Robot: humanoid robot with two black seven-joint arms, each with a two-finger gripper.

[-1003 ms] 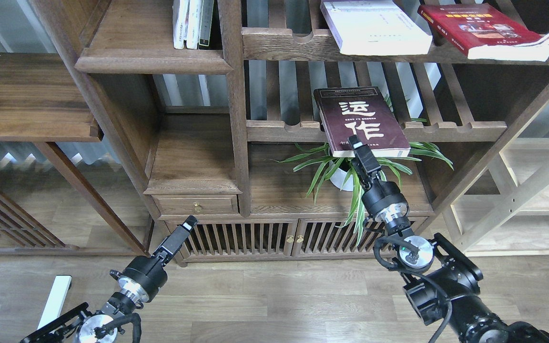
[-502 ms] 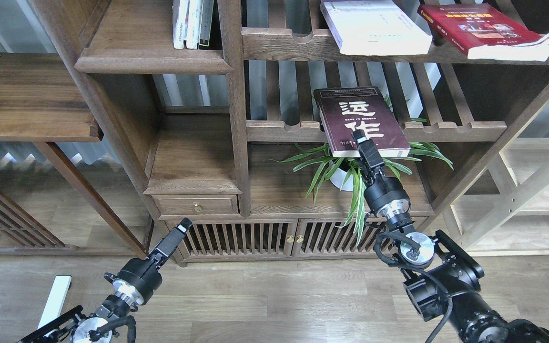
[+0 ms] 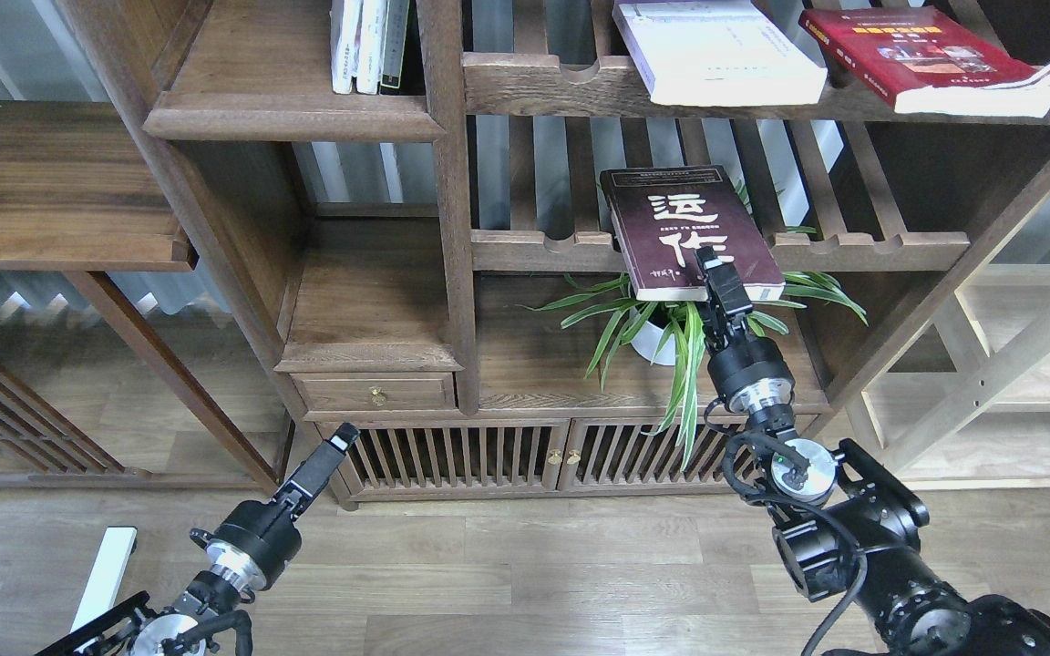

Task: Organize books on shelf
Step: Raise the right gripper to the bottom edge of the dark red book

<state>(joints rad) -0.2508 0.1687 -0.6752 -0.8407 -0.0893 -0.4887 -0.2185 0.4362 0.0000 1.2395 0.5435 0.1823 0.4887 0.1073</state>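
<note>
The right gripper (image 3: 722, 275) has shifted rightward along the near edge of the maroon-brown book (image 3: 684, 230) over the last second and now sits at the middle of that overhanging edge. Its fingers overlap the cover's lower margin, but the view is end-on and dark; whether they are apart, together or clamped on the book cannot be told. The book itself has not moved: it lies flat on the slatted middle shelf (image 3: 862, 246), its near end projecting past the front rail above the potted plant (image 3: 662, 339).

The left gripper (image 3: 335, 445) has dropped lower and leftward, well apart from all books; its finger state cannot be told either.

The white-lavender paperback (image 3: 716, 50) and the red book (image 3: 931, 59) lie flat on the upper slatted shelf. The solid walnut shelf (image 3: 293, 114) at upper left holds only thin upright books.

Judgement: the right arm is aligning for a centred grasp; no book has been transferred yet.
</note>
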